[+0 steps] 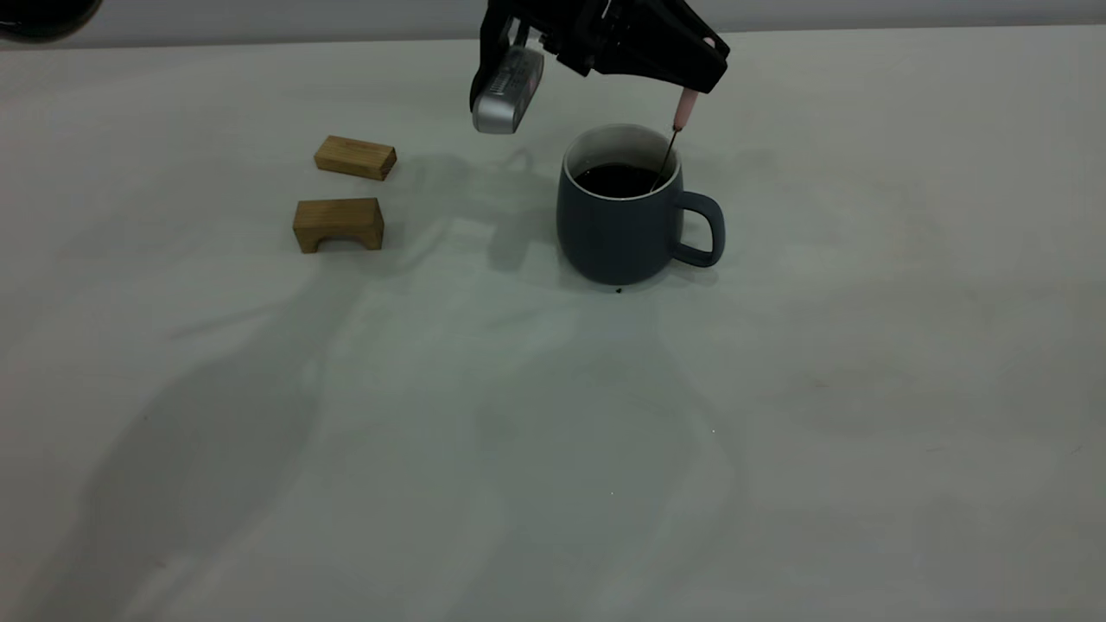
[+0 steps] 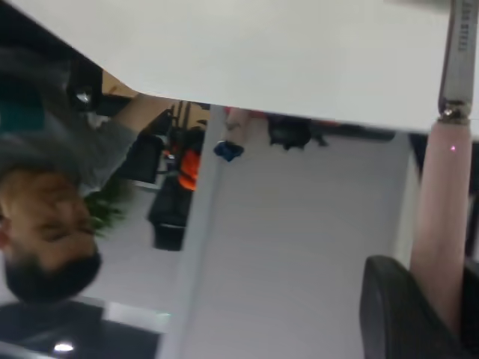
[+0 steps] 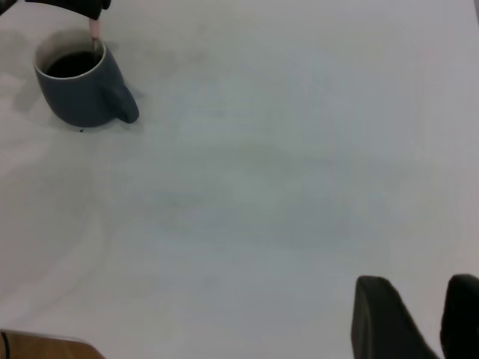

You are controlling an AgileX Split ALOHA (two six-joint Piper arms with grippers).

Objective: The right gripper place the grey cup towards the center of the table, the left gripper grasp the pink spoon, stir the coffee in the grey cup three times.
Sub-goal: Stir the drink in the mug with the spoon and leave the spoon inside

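1. The left gripper [image 1: 691, 86], at the top centre of the exterior frame, is clamped on the pale pink handle of the pink spoon [image 1: 683, 117] above the grey cup [image 1: 622, 207].
2. The spoon's long axis runs near upright, tilted slightly: handle up in the gripper, thin metal neck slanting down and to frame left, its lower end dipped in the coffee [image 1: 618, 179].
3. The cup stands upright on the worktop [image 1: 553, 432], just right of centre in the upper half of the frame, its loop handle pointing to frame right.
4. Two wooden blocks [image 1: 341, 190] lie at upper left, well apart from the cup.
5. The right gripper [image 3: 415, 318] shows two dark fingers parted and holding nothing, far from the cup.
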